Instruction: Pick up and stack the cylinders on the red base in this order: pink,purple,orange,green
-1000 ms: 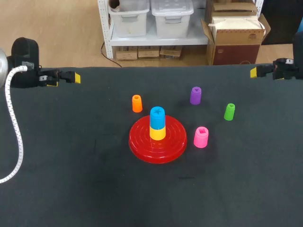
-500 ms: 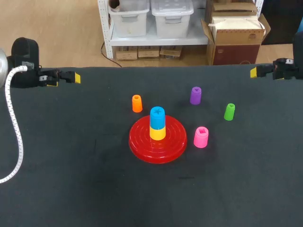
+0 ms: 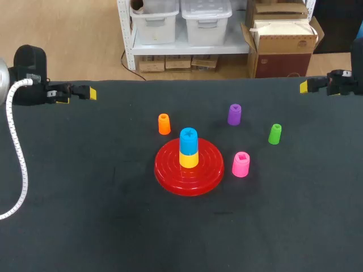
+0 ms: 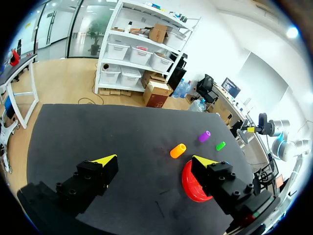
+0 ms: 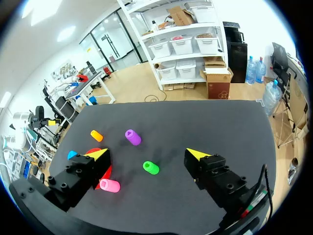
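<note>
Head view shows both claws parked at the far corners of the black table (image 3: 85,198), well apart from the toys. The left claw (image 4: 155,162) is wide open and holds nothing. The right claw (image 5: 148,153) is wide open and empty too. None of the four pieces is stacked yet, so I think the job is at its very first step: getting the pink plastic cylinder (image 3: 240,164). It stands upright on the table, just beside the round red plastic base (image 3: 170,175), far ahead of the right claw and nearer to it than to the left claw. So the right claw looks like the better one to go, coming down over the pink piece and closing on its sides. The small green plastic cylinder (image 5: 150,168) stands ahead of the right claw and could get bumped on the way. The purple plastic cylinder (image 3: 234,114) is also close to that path. The orange plastic cylinder (image 3: 164,124) is far across, nearer the left claw. A yellow plastic cylinder (image 3: 189,159) with a blue plastic cylinder (image 3: 189,139) on top already stands on the base, so the pink piece must be lifted high to land on the blue one.
</note>
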`<act>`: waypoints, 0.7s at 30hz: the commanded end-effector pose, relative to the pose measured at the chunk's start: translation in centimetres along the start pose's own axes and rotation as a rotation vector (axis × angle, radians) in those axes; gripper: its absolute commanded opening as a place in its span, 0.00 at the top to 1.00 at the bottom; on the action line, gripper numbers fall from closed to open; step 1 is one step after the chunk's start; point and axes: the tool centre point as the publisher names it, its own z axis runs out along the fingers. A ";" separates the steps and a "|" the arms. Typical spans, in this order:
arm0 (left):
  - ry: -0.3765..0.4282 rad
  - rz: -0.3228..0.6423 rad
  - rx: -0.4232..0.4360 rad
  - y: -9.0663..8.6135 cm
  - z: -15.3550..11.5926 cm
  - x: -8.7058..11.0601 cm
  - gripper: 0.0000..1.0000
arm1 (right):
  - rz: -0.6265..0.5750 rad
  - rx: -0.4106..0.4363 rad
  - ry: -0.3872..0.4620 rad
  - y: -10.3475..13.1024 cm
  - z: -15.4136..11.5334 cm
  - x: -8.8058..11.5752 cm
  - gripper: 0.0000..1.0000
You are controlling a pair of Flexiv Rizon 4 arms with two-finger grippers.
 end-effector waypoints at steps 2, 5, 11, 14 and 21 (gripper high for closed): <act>0.008 -0.001 -0.011 -0.2 0.1 -0.2 0.00 | -0.001 -0.001 0.000 0.0 0.0 0.0 0.00; 0.008 -0.001 -0.011 -0.2 0.1 -0.2 0.00 | -0.001 -0.001 0.000 0.0 0.0 0.0 0.00; 0.008 -0.001 -0.011 -0.2 0.1 -0.2 0.00 | -0.001 -0.001 0.000 0.0 0.0 0.0 0.00; -0.119 0.253 0.129 -0.7 -0.8 0.5 0.00 | -0.001 -0.001 0.000 0.0 0.0 0.0 0.00; -0.143 0.664 0.518 -1.9 -3.7 1.8 0.00 | -0.001 -0.001 0.000 0.0 0.0 0.0 0.00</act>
